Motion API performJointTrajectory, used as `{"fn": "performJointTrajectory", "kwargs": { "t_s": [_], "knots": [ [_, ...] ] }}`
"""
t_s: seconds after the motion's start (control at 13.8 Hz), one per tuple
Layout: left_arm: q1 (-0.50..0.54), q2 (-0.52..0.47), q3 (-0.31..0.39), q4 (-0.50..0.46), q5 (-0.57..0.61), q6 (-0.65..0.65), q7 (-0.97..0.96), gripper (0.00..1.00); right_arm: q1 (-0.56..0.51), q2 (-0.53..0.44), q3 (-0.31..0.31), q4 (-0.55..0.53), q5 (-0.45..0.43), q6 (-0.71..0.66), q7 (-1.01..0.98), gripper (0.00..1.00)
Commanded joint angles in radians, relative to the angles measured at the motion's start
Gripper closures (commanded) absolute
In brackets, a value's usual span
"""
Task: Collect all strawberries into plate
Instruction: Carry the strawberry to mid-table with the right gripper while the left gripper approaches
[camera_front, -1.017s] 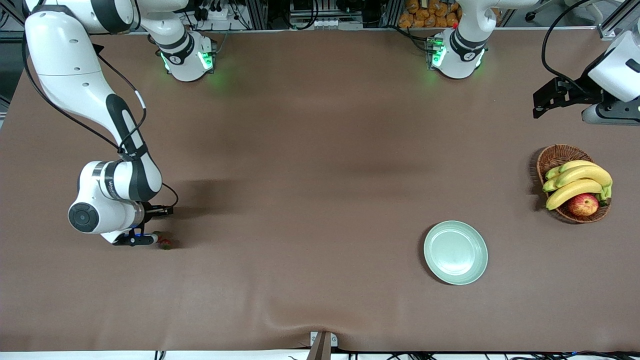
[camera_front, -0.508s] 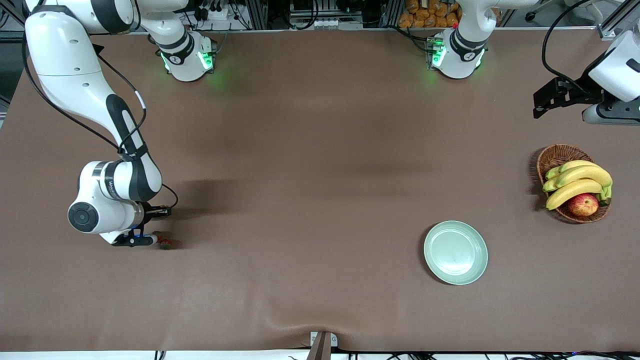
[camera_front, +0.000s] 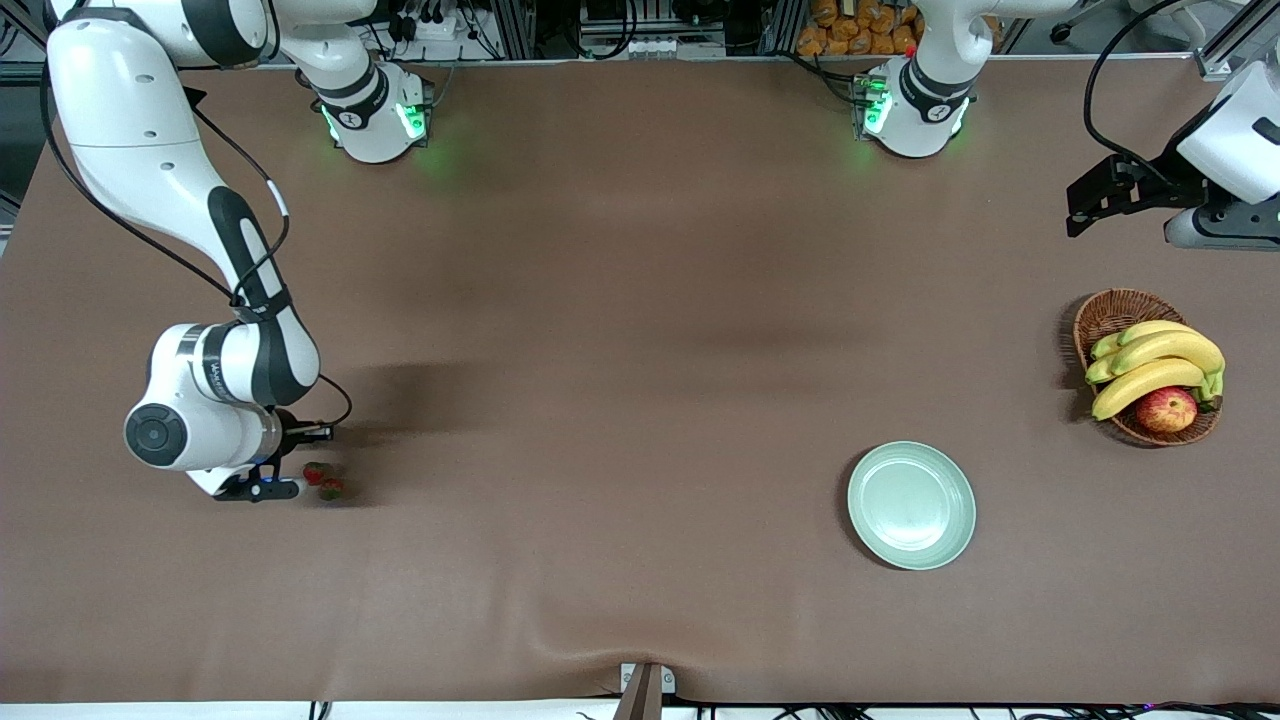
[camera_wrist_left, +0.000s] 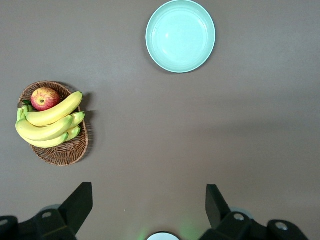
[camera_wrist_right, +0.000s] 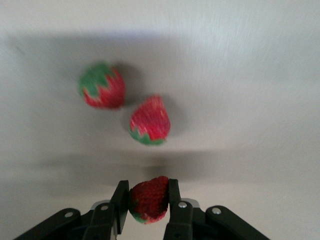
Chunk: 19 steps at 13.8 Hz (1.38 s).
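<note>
Front view: the right gripper (camera_front: 290, 488) is seen low beside two strawberries (camera_front: 322, 480) at the right arm's end of the bench (camera_front: 640, 350), well apart from the plate (camera_front: 911, 505). Left wrist view: the left gripper (camera_wrist_left: 149, 207) is held spread above the bench. Right wrist view: a third strawberry (camera_wrist_right: 148, 198) is pinched.

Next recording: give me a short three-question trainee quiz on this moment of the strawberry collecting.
1. True or false: the plate already holds a strawberry.
2. What does the right gripper hold?
3. How many strawberries lie on the table beside that gripper: A one, B two, C three?

Key:
1. False; the plate is bare.
2. One strawberry, pinched between its fingers.
3. B; two loose strawberries lie close together. The left gripper waits open, above the table near the basket.
</note>
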<state>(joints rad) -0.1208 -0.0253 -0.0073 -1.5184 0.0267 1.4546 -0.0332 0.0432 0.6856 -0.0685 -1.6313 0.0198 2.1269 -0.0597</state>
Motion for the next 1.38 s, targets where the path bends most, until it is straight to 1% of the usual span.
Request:
{"fn": "performJointTrajectory", "kwargs": {
  "t_s": [0.0,0.22,0.29,0.36,0.51,0.65,0.73,0.8,0.94,1.09,1.16,1.31],
  "knots": [
    [0.007,-0.010,-0.002,0.003,-0.008,0.004,0.018,0.00,0.044,-0.015,0.010,0.083,-0.006,-0.008,0.003,0.84],
    [0.007,-0.008,-0.002,0.003,-0.008,0.004,0.018,0.00,0.118,-0.018,0.012,0.136,-0.006,-0.008,0.078,0.84],
    [0.007,-0.008,-0.002,0.003,-0.008,0.004,0.018,0.00,0.148,-0.018,0.013,0.140,0.006,-0.008,0.127,0.84],
    [0.007,-0.007,-0.002,0.003,-0.005,0.004,0.018,0.00,0.179,-0.018,0.028,0.140,0.032,-0.010,0.168,0.84],
    [0.007,-0.001,0.000,0.003,-0.005,0.006,0.018,0.00,0.219,-0.020,0.073,0.140,0.141,-0.010,0.236,0.83],
    [0.010,0.010,0.004,0.003,-0.007,0.007,0.018,0.00,0.269,-0.018,0.088,0.140,0.277,-0.008,0.236,0.72],
    [0.010,0.022,0.006,0.006,-0.007,0.013,0.016,0.00,0.306,-0.017,0.088,0.140,0.331,-0.007,0.236,0.72],
    [0.010,0.036,0.007,0.012,-0.005,0.029,0.016,0.00,0.343,-0.014,0.087,0.140,0.362,-0.007,0.236,0.73],
    [0.010,0.056,0.010,0.015,-0.013,0.030,0.015,0.00,0.409,-0.008,0.087,0.137,0.368,-0.007,0.238,0.76],
    [0.003,0.065,0.009,0.015,-0.016,0.033,0.009,0.00,0.473,-0.005,0.087,0.134,0.370,-0.007,0.241,0.76],
    [0.001,0.093,0.009,0.017,-0.019,0.035,-0.007,0.00,0.501,-0.002,0.087,0.134,0.370,-0.007,0.242,0.76],
    [-0.008,0.114,0.007,0.017,-0.022,0.038,-0.043,0.00,0.539,0.002,0.087,0.134,0.370,-0.008,0.241,0.76]
  ]
}}
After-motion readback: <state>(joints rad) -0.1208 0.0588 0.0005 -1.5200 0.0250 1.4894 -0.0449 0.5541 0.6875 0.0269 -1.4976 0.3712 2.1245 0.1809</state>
